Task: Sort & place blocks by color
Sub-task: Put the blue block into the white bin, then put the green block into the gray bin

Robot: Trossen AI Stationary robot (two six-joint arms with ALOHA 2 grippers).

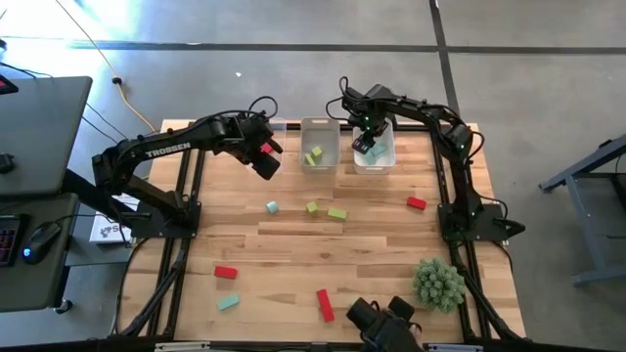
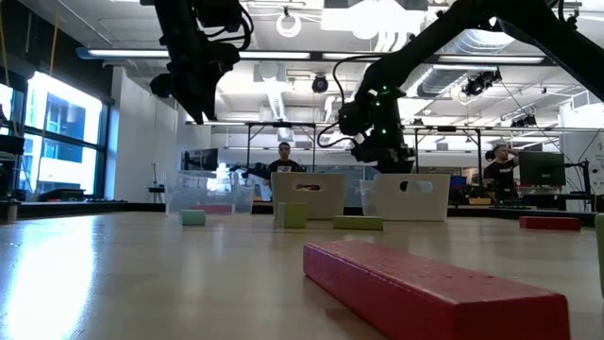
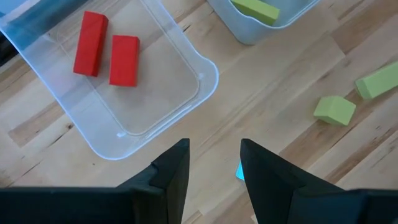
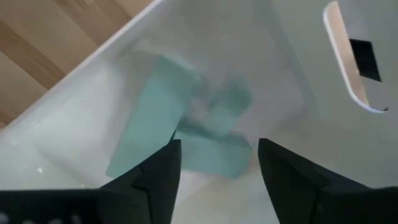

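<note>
Holds the right jaws released above the right bin (image 4: 186,37) at the far edge of the bench (image 1: 372,244), gripping nothing; shows the teal blocks (image 4: 152,124) lying loose and overlapping on the bin floor just beyond the fingers (image 4: 155,180)

Keeps the left jaws released too, with bare wood in the gap and nothing grasped, above the bench just short of the left bin (image 3: 208,78); finds two red blocks (image 3: 90,43) side by side in that bin, apart from each other

Shows yellow-green blocks (image 1: 313,155) in the middle bin (image 1: 320,122), between the other two bins

Leaves seven blocks loose on the bench:
- teal cube (image 1: 272,206), near the middle and nearest the left jaws, mostly hidden behind a finger in the left wrist view
- green cube (image 1: 311,207), beside it
- green bar (image 1: 337,213), just beside the green cube
- red block (image 1: 417,203), well off toward the right arm's side
- red piece (image 1: 226,273), at the near left
- teal piece (image 1: 228,302), just in front of that
- red bar (image 1: 324,304), near the front edge and filling the foreground of the low view

Places a spiky plant (image 1: 437,284) at the near right corner
</note>
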